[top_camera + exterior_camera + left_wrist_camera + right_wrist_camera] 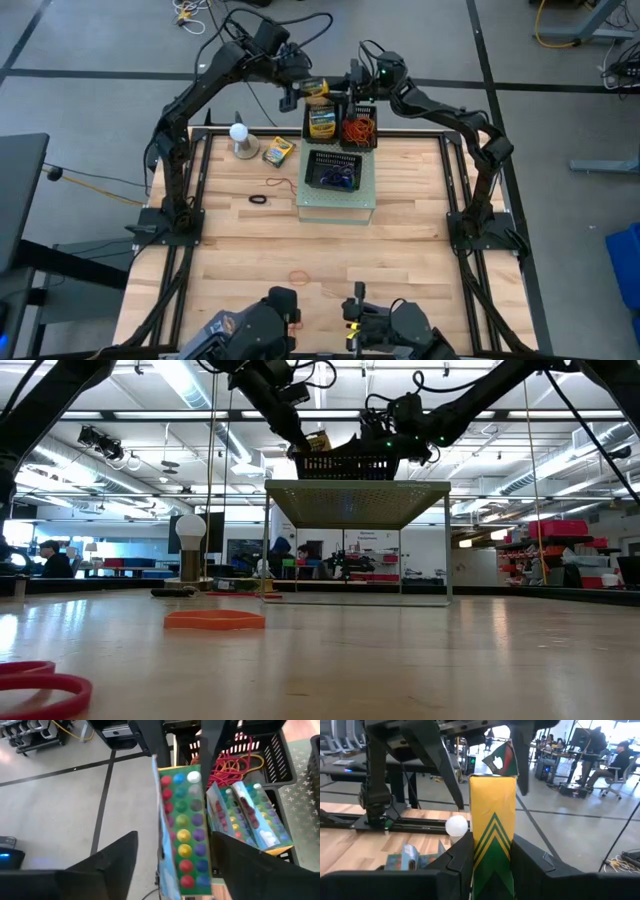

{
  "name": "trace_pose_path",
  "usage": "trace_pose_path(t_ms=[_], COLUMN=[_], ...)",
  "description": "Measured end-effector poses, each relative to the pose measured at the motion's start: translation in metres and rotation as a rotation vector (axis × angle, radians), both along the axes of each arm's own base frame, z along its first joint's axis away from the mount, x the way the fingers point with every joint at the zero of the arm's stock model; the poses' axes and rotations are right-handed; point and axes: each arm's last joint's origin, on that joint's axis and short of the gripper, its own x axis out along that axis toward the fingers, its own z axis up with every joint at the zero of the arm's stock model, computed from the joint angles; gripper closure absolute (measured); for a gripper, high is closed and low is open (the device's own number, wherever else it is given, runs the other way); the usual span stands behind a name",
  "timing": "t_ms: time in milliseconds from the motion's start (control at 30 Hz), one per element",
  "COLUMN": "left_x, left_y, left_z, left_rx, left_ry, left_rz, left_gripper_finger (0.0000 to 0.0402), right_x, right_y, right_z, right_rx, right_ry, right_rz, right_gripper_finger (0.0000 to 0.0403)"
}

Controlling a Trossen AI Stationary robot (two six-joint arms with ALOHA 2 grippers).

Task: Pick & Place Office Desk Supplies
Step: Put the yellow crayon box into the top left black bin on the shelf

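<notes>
My right fingers (490, 855) clench an upright yellow-green cardboard crayon box (492, 832) above the far black mesh basket (340, 125). My left fingers (170, 865) stand released around the same box.

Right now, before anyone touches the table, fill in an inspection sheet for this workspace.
Surface: wooden table; mesh stand carrying black baskets.
Job's things: loose crayon box, black rubber band and orange rubber band on the table.
Clutter: white ball on base.
Grippers: left gripper open around crayon box; right gripper shut on the same box; both over the far baskets.
Cables: yellow cable on the floor.
Surroundings: seated person beyond the table.
</notes>
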Motion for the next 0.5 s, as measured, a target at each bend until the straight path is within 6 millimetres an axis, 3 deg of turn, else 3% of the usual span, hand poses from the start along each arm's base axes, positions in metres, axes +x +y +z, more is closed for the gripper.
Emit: trace_pose_path(t_ms=[333,500], left_x=[-0.001,-0.0009], left_y=[-0.001,-0.001], left_z=[-0.0016,-0.0015], left_rx=[-0.02,-0.024], left_ry=[0.013,0.01], left_rz=[-0.001,0.007], left_gripper_finger=[0.0288,0.0306], right_x=[-0.0004,-0.0046], right_y=[-0.0004,-0.0024], right_z=[-0.0002,0.0005], right_rx=[0.009,0.03], right_ry=[0.002,0.016], right_rz=[-0.003,-0.03], right_gripper_finger=[0.0287,0.0257])
